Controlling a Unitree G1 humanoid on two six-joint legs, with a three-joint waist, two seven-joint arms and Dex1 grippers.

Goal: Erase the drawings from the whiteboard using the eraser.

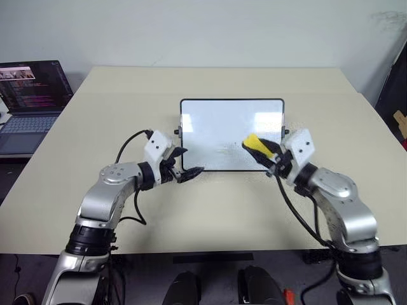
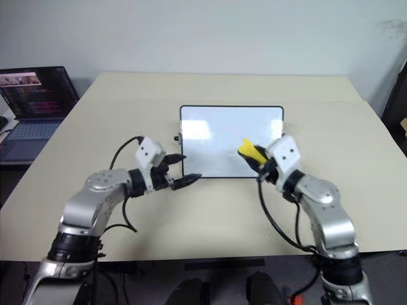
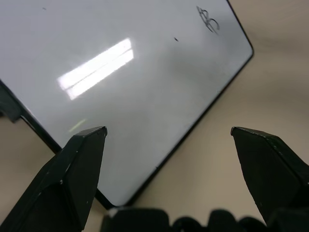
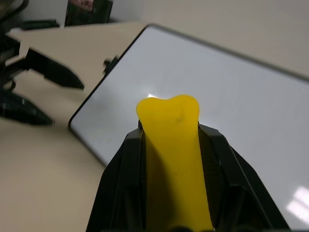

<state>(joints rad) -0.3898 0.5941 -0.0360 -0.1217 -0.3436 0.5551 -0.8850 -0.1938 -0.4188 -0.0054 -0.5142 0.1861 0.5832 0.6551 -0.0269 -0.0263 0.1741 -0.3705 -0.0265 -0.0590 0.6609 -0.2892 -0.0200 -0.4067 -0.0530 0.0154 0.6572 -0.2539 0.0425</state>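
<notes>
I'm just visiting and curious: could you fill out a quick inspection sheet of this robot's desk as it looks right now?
Surface: beige table, mostly bare.
Job's things: whiteboard lying flat mid-table; one small drawing left near a corner; yellow eraser over the board's near right part.
Clutter: nothing seen.
Grippers: left gripper open at the board's near left corner, holding nothing; right gripper shut on the eraser.
Cables: black cables looping along both arms.
Surroundings: open laptop at the far left; pale wall behind.
</notes>
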